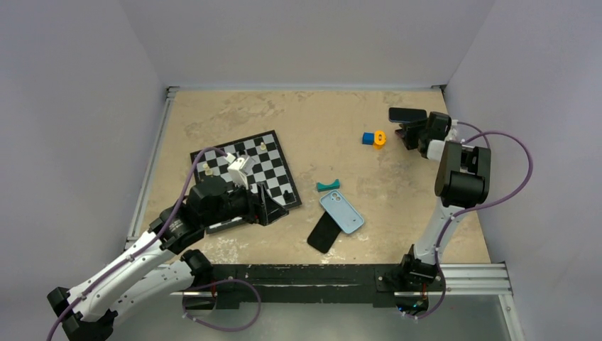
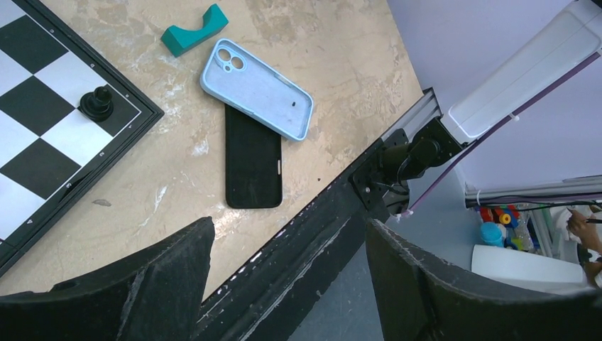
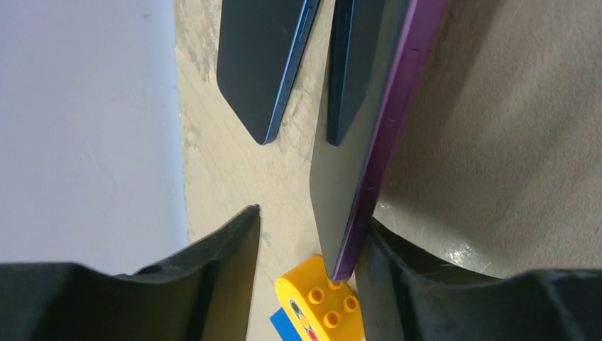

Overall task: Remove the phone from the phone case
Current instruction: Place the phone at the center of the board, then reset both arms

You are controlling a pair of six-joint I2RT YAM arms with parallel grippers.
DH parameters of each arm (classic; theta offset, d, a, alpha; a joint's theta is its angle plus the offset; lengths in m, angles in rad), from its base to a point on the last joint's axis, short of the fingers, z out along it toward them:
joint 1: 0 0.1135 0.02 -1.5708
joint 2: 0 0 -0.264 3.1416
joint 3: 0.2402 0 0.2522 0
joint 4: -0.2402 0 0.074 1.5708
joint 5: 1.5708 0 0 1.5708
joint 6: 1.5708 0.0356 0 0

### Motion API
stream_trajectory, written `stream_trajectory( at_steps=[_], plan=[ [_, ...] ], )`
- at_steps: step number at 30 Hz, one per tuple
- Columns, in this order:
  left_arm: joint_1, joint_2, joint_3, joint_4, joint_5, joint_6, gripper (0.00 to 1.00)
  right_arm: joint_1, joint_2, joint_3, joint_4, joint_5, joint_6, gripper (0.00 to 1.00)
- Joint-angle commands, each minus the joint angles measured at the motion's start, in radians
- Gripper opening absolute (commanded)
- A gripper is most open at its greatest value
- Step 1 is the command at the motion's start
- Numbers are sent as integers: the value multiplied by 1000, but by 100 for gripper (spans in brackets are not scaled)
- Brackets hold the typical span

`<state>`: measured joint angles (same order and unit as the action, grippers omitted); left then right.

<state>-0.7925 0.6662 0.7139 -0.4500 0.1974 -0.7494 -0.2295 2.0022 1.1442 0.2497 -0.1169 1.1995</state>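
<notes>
The light-blue phone (image 1: 341,212) case lies flat at the front middle of the table, camera corner toward the far side. It rests across the upper end of the black phone case (image 1: 323,233), hiding the case's holes. Both show in the left wrist view, the light-blue case over the black one. My left gripper (image 1: 268,207) is open and empty, left of them; its fingers (image 2: 287,224) hang high over the table by the chessboard. My right gripper (image 1: 409,131) is at the far right. In its wrist view (image 3: 309,217) the jaws are apart and a dark purple-edged slab (image 3: 369,142) leans against one finger only.
A chessboard (image 1: 273,153) with a few pieces lies left of centre; a black pawn (image 2: 97,103) stands near its corner. A teal block (image 1: 328,186) sits just beyond the light-blue phone case. A yellow brick (image 1: 380,138) and a blue brick (image 1: 368,138) lie by the right gripper. The dark slab (image 1: 407,114) is at the far right.
</notes>
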Motion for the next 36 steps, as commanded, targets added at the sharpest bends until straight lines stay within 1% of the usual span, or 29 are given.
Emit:
stream_trajectory(
  at_steps=[1,2,5,8,11,13,15,18,21,24,28,32,36],
  plan=[
    [-2,-10,29,19,11,-20,81,1,-43,52,-11,-67,-71,57],
    [-1,-13,29,16,9,-21,81,2,-62,40,-18,-80,-92,60],
    [-1,-23,32,-5,-8,-22,81,1,-144,-27,-7,-147,-150,64],
    [0,-26,30,-21,-36,-31,82,1,-250,-94,-72,-130,-263,66],
    [1,-16,43,-36,-50,-29,83,0,-375,-180,-97,-119,-365,68],
    [1,-7,59,-43,-54,-21,83,0,-438,-218,-133,-120,-429,68],
    [0,-2,86,-66,-67,-8,84,1,-505,-230,-179,-132,-531,69],
    [1,-24,133,-87,-124,28,85,21,-658,-263,-235,-135,-643,70],
    [1,-72,195,-98,-209,90,86,54,-861,-299,-297,-42,-727,70],
    [2,-125,268,-100,-325,162,87,76,-1055,-267,-355,16,-785,70],
    [2,-203,327,-20,-458,287,90,86,-1248,-149,-416,33,-811,70],
    [2,-247,390,46,-559,429,93,86,-1353,-36,-472,8,-815,70],
    [1,-245,455,52,-602,511,93,86,-1385,7,-495,-9,-820,70]
  ],
)
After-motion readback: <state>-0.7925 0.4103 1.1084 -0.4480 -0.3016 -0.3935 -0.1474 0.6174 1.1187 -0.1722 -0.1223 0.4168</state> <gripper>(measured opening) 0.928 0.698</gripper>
